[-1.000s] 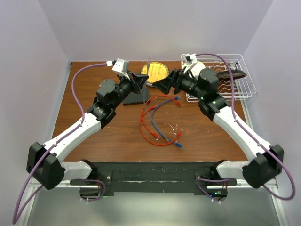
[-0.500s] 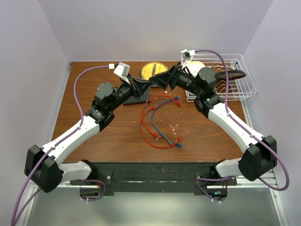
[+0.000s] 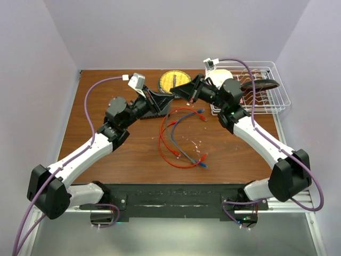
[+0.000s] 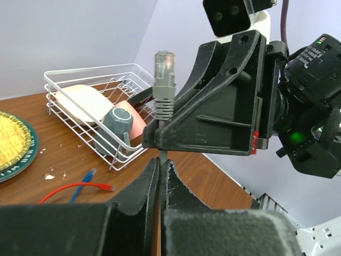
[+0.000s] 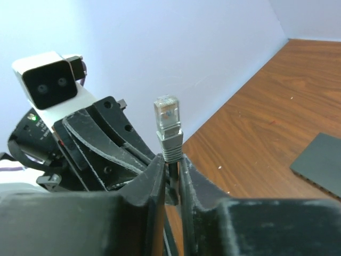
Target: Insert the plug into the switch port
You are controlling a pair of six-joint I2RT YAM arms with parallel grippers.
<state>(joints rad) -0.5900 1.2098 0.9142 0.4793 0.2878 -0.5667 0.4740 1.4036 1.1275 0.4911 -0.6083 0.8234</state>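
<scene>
Plug [image 4: 164, 66] first: the clear connector with its ribbed grey boot stands upright in the air over the back of the table [image 3: 122, 154], between the two arms. It is well above the switch [image 5: 319, 160], which lies flat on the wood below. We see the left gripper [image 4: 160, 170] pinched tight on the thin grey cable [image 4: 161, 153] a little below the boot. The right gripper [image 5: 170, 172] has its fingers drawn narrow around the same cable just under the boot, and from its own camera they appear to touch it on both sides. We judge this to be a handover, with both arms on the cable and insertion not yet begun. Next, we think, the left should let go so the right carries the plug by the stiffer hold near the boot. The plug must then be tipped from upright to level and brought down to the switch's socket edge. We cannot make out the ports or the latch side from here, so alignment calls for care.
</scene>
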